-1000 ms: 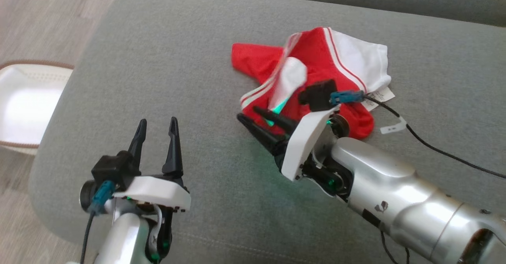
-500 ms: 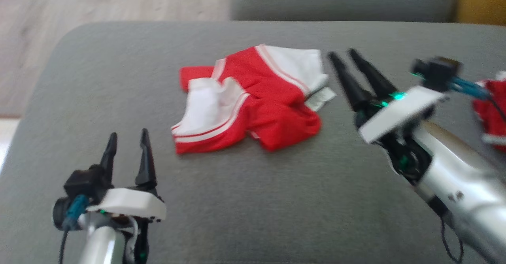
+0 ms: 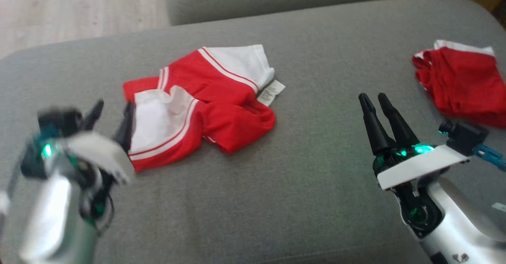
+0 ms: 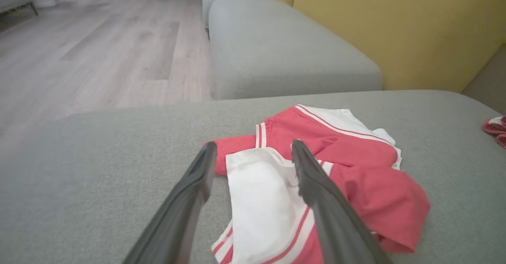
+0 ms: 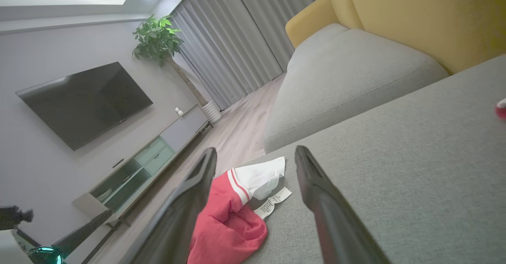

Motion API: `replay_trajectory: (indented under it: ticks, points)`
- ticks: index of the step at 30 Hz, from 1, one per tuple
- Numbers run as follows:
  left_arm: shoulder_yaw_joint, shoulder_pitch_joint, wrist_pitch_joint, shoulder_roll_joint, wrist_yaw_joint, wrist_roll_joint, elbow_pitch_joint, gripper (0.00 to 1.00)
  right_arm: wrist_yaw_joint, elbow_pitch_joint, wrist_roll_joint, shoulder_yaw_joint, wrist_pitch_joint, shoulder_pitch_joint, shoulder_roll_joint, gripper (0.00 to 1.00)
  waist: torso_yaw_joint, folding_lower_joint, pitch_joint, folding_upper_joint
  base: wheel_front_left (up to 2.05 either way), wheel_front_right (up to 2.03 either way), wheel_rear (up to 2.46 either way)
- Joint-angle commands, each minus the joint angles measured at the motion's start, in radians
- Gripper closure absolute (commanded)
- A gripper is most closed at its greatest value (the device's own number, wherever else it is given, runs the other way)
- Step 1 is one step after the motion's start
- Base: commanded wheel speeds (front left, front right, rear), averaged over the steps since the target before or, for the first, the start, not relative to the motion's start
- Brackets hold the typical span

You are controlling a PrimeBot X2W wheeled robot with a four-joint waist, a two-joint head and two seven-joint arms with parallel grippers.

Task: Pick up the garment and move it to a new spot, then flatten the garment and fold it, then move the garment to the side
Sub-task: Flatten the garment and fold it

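**A:** Where's the garment (image 3: 201,106) at?

**B:** Crumpled on the grey cushion (image 3: 308,177), left of middle. The left gripper (image 3: 114,112) sits at its near-left edge, fingers spread, nothing in them. Can't tell if it's touching.

**A:** And the right gripper (image 3: 373,98)?

**B:** Well off to the right, fingers apart, empty too. A red bundle (image 3: 462,82) lies far right.

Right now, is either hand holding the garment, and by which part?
Nothing is held. The garment lies loose on the cushion; the left hand is open by its white panel, the right hand open and apart from it.
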Motion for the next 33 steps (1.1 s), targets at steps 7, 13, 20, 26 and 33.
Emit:
replay_trajectory:
  ticks: [7, 13, 20, 26, 33]
  points:
    - [-0.028, -0.239, 0.273, 0.125, -0.062, -0.133, 0.164, 0.0, -0.001, -0.06, -0.041, -0.034, 0.01, -0.003, 0.027, 0.0, -0.078, 0.0, 0.067, 0.0, 0.0, 0.0, 0.0]
    - [-0.116, -0.371, 0.391, 0.216, -0.066, -0.23, 0.3, 0.0, -0.001, -0.079, -0.066, -0.055, 0.026, -0.018, 0.047, 0.0, -0.135, 0.0, 0.116, 0.0, 0.0, 0.0, 0.0]
    - [-0.171, -0.456, 0.477, 0.283, -0.066, -0.352, 0.38, 0.0, -0.001, -0.086, -0.081, -0.081, 0.028, -0.014, 0.059, 0.0, -0.181, 0.0, 0.147, 0.0, 0.0, 0.0, 0.0]
    - [-0.174, -0.502, 0.542, 0.283, -0.039, -0.361, 0.466, 0.0, -0.001, -0.085, -0.085, -0.089, 0.03, -0.008, 0.072, 0.0, -0.19, 0.0, 0.151, 0.0, 0.0, 0.0, 0.0]
    - [-0.177, -0.509, 0.565, 0.247, -0.048, -0.404, 0.487, 1.0, -0.001, -0.074, -0.094, -0.097, 0.037, 0.0, 0.077, 0.0, -0.167, 0.0, 0.119, 0.0, 0.0, 0.0, 0.0]
